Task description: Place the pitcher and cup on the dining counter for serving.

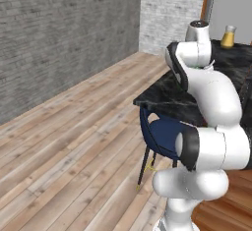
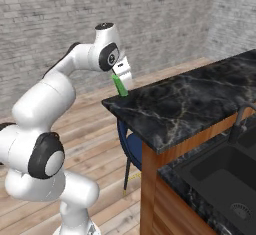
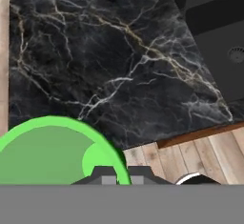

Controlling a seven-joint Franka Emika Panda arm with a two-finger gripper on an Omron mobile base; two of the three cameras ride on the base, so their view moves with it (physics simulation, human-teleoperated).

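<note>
- Cup first, from the left base camera: only a sliver of green shows (image 1: 201, 67) behind my upper arm, above the dining counter (image 1: 167, 97). The pitcher (image 1: 227, 37) stands upright far back on that same black marble slab, well apart from the cup. A blue chair (image 1: 160, 136) sits tucked under the slab's near corner, over the wooden floor (image 1: 74, 141).
- From the right base camera, my gripper (image 2: 121, 81) hangs at the left corner of the dining counter (image 2: 185, 104), fingers clamped together on the cup (image 2: 119, 85). The cup is tilted, its lower end at or just above the corner edge; I cannot tell whether it touches the marble. The slab rests on a brown wooden panel (image 2: 150, 189), and below it to the right lies the lower worktop with a black sink (image 2: 225, 174) and a dark tap (image 2: 239, 121).
- From the hand camera, the cup (image 3: 52, 151) fills the lower left, its round green rim and inside facing the lens, with my fingers (image 3: 109, 175) pinching its rim wall. Beyond it spreads the veined marble of the dining counter (image 3: 119, 61), its wooden edge and floor planks at lower right, the sink (image 3: 219, 32) at upper right.
</note>
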